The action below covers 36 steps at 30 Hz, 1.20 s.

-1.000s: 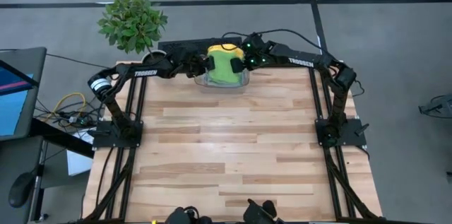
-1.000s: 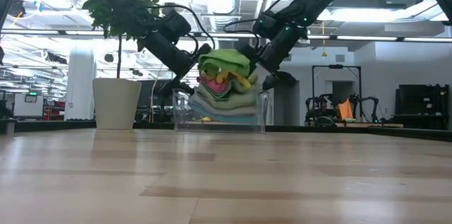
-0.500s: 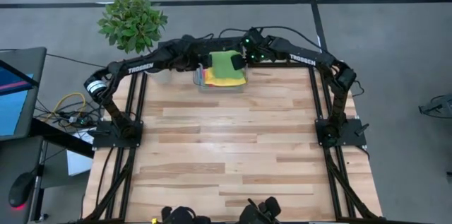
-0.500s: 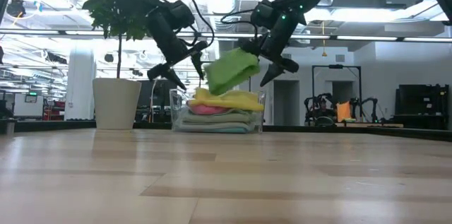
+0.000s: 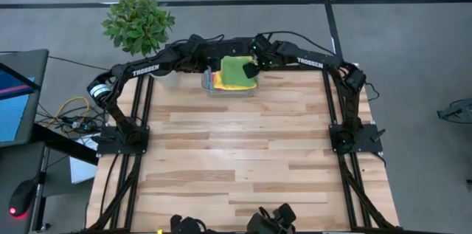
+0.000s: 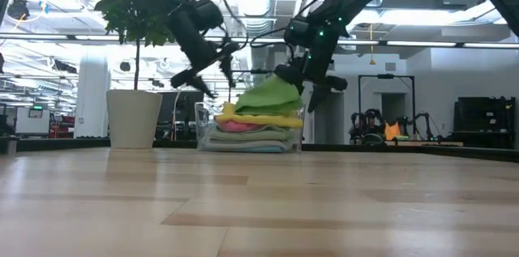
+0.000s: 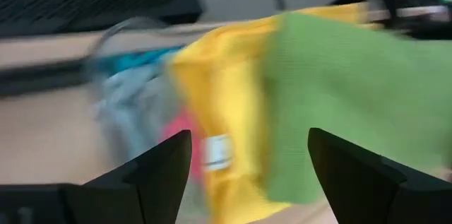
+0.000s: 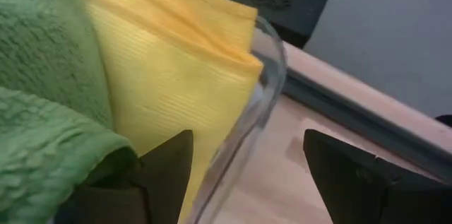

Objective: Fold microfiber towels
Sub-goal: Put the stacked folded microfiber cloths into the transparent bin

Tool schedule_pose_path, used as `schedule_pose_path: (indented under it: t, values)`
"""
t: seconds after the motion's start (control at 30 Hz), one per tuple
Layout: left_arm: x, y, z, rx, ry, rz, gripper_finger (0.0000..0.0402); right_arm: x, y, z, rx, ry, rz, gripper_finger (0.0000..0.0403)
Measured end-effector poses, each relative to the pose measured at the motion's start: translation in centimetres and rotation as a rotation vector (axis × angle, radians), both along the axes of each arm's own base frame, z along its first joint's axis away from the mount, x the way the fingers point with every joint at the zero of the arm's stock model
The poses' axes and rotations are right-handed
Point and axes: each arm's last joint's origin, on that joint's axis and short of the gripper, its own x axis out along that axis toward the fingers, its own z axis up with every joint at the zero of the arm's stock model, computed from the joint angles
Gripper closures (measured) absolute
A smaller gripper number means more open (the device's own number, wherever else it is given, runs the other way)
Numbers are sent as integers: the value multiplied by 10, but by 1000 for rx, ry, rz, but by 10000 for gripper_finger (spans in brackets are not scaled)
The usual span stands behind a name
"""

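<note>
A clear plastic bin (image 6: pixel 203 127) stands at the middle of the table's far edge and holds a stack of microfiber towels. On top lies a green towel (image 5: pixel 236 70) over a yellow one (image 6: pixel 259 117), with pink, grey and light blue below. My left gripper (image 6: pixel 212 74) hangs open above the stack's left side, clear of it. At the stack's right side my right gripper (image 6: pixel 300 87) is open beside the green towel's raised end, with the yellow towel (image 8: pixel 176 61) and the bin's rim (image 8: pixel 272 61) showing between its fingers. My right gripper stands open and slants down from the table's right. The green towel's bunched end (image 8: pixel 78 160) lies against the outer side of one finger (image 8: pixel 159 171). That end (image 6: pixel 280 87) is propped up in a peak, and the remainder of the towel rests on the yellow towel.
A potted plant (image 5: pixel 139 23) stands off the table's far left corner, its white pot (image 6: pixel 134 117) to the left of the bin, with a gap between them. The wooden tabletop (image 5: pixel 236 145) spreads out bare toward the near edge. Dark arm bases sit at the left and right edges.
Both grippers stood against the sides of a high, bulging stack. My left gripper has risen clear and tipped. The green towel rose off the stack, tilted beside my right gripper, and has come back down onto the yellow towel with its right end still raised. The stack sits lower.
</note>
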Motion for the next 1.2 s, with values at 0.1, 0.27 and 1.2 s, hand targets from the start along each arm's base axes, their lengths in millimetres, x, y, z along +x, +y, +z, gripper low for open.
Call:
schedule_pose_path:
  t: [0.1, 0.27, 1.2]
  values:
    - [3, -4, 10, 39, -52, -58, 127, 1, 1, -1, -41, 33, -4, 107]
    - [4, -11, 31, 181, -95, -136, 127, 4, 1, 7, -154, 105, -22, 107]
    - [49, -1, -47, 263, 148, -222, 217, -11, 8, 8, -183, 332, 1, 108]
